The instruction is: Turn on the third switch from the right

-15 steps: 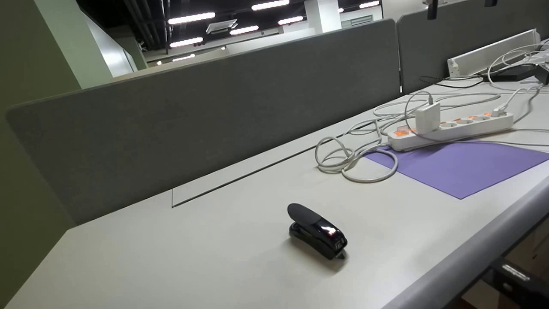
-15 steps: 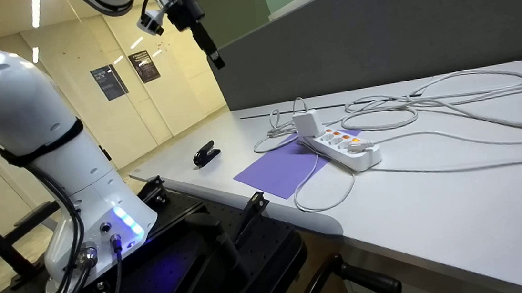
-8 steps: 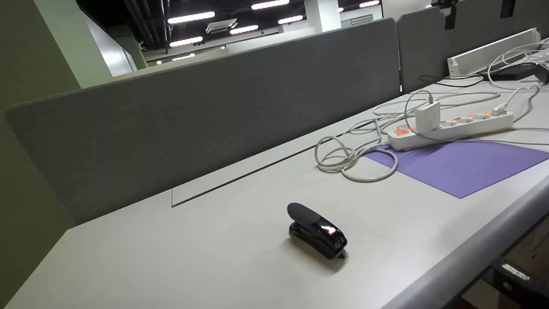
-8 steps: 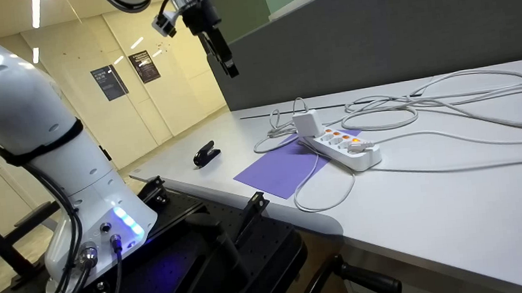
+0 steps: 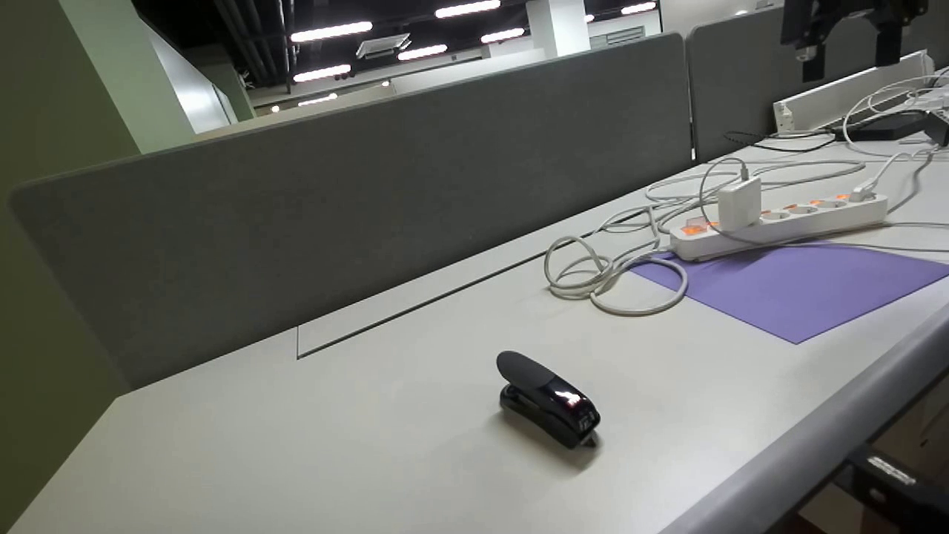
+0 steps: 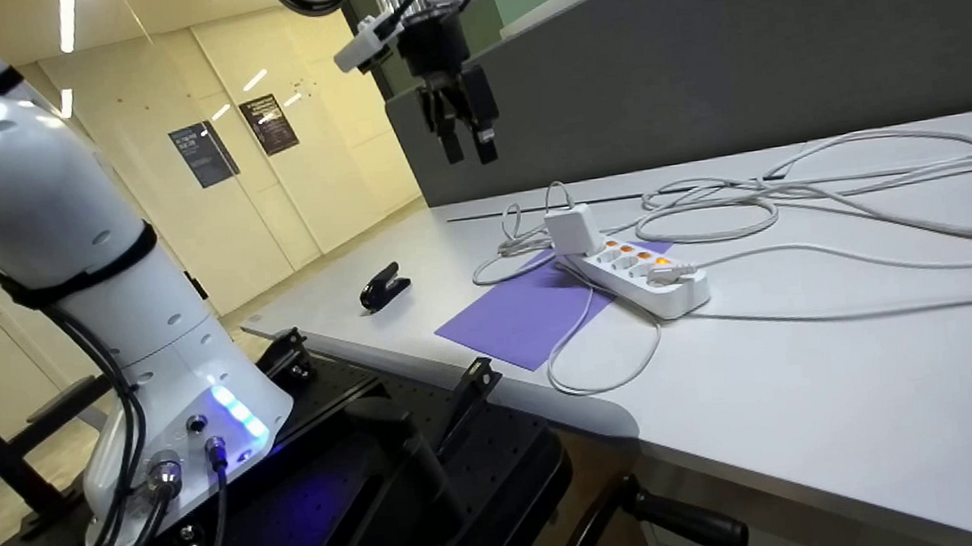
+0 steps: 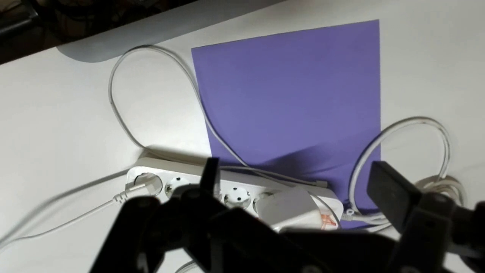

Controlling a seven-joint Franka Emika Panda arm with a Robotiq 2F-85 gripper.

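Grey partition (image 5: 415, 178) along white desk (image 5: 334, 445); ceiling lights (image 5: 331, 32) lit.

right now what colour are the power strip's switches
The visible switches are orange, clearest in an exterior view.

long white plastic power strip (image 6: 637, 284), lying partly on flat purple sheet (image 6: 500, 325), small orange switches (image 6: 644, 255) on top, one brighter

Nothing legible — marks on the wall posters (image 6: 203, 154) and stapler (image 5: 549, 400) are too small to read.
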